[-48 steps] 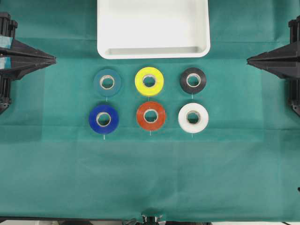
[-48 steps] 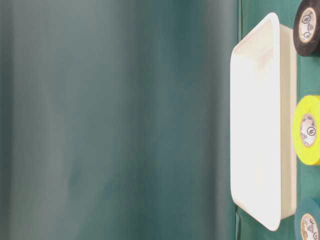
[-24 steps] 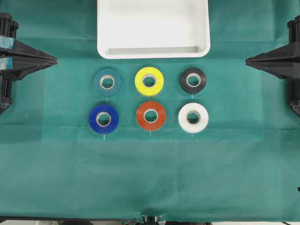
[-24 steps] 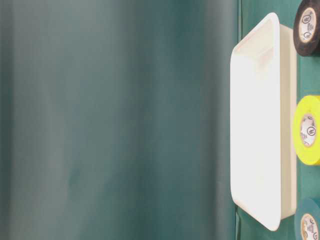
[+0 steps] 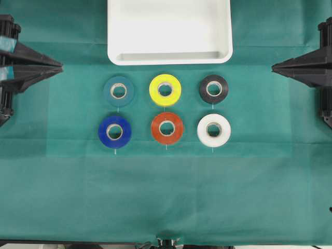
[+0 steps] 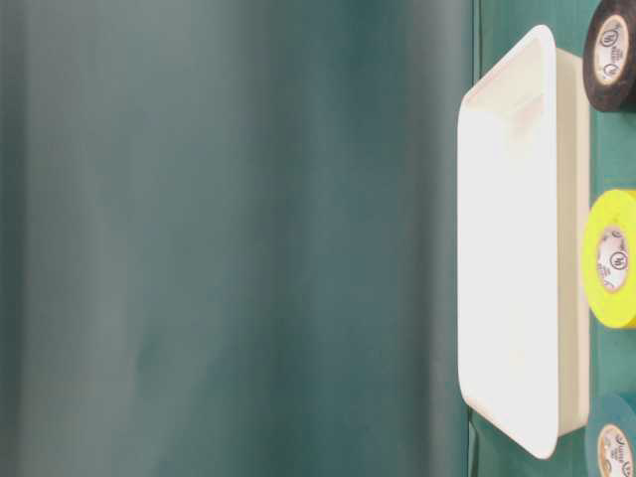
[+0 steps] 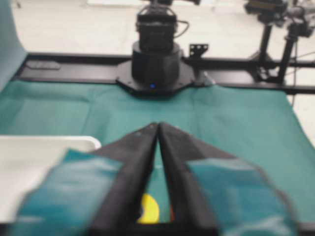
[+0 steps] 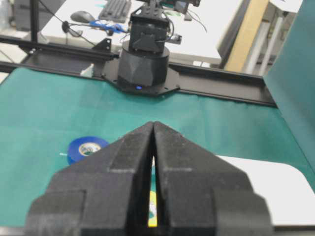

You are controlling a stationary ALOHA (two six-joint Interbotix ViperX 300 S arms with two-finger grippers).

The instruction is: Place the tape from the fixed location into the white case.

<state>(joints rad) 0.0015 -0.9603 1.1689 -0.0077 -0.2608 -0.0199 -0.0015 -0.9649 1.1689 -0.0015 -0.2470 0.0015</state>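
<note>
6 rolls of tape lie flat on a green cloth (image 5: 166, 192) in 2 rows of 3, seen from overhead. The orange-red roll of tape with a pale cardboard core (image 5: 167, 127) sits in the middle of the near row, with a dark blue roll (image 5: 114, 131) to its left and a white roll (image 5: 213, 130) to its right. In the far row, a teal roll (image 5: 118, 91) is on the left, a yellow roll (image 5: 165, 89) in the middle and a black roll (image 5: 213, 88) on the right. Beyond that row, at the far edge, lies the large shallow white rectangular tray with rounded corners and a raised rim (image 5: 169, 57); nothing is in it.

The black left gripper (image 5: 58, 66) waits at the left edge and the black right gripper (image 5: 276, 66) at the right edge, both well apart from every roll. Compared with a second ago, nothing on the cloth has moved. The 1 change is at the left gripper: its 2 fingers now show a thin split between them, where they were together. The tips look almost touching, so I cannot tell how far they have parted. The right gripper's jaws stand pressed together, holding nothing.

This reads as the very start of the task. The left arm may be readying to reach for the orange-red roll, which is not yet touched.
</note>
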